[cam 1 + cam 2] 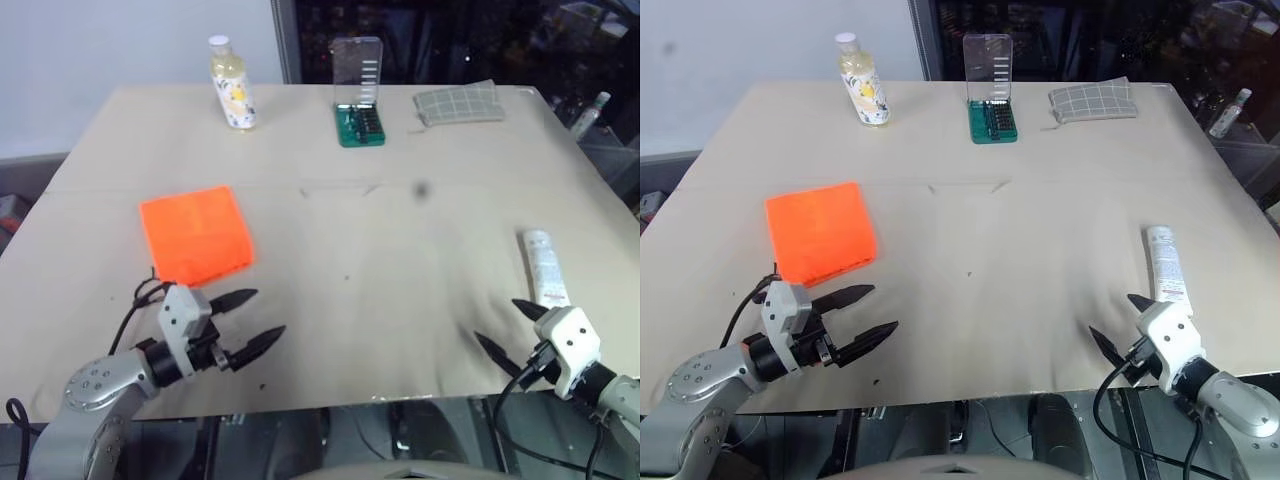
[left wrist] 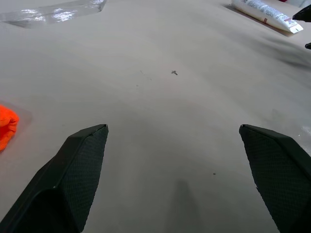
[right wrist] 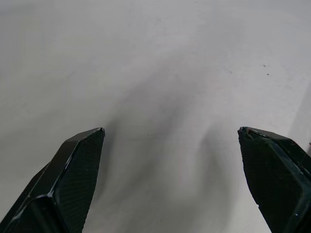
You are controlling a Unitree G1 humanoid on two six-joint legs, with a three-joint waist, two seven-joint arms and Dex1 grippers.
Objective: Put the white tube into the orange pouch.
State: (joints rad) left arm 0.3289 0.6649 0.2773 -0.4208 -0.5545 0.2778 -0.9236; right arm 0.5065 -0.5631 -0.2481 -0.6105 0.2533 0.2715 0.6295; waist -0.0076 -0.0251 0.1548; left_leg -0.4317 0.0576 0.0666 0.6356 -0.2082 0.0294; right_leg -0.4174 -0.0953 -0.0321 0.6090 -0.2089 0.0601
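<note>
The white tube lies flat near the table's right edge, its length running away from me. Just in front of it my right gripper hovers open over bare tabletop, holding nothing. The orange pouch lies flat on the left half of the table. My left gripper stands open just in front of the pouch's near edge, fingers pointing right, empty. In the left wrist view a corner of the orange pouch and the white tube both show beyond the spread fingers.
At the table's far edge stand a yellowish bottle with a white cap, a green case with a clear raised lid, and a grey checked cloth. The beige table has open surface between pouch and tube.
</note>
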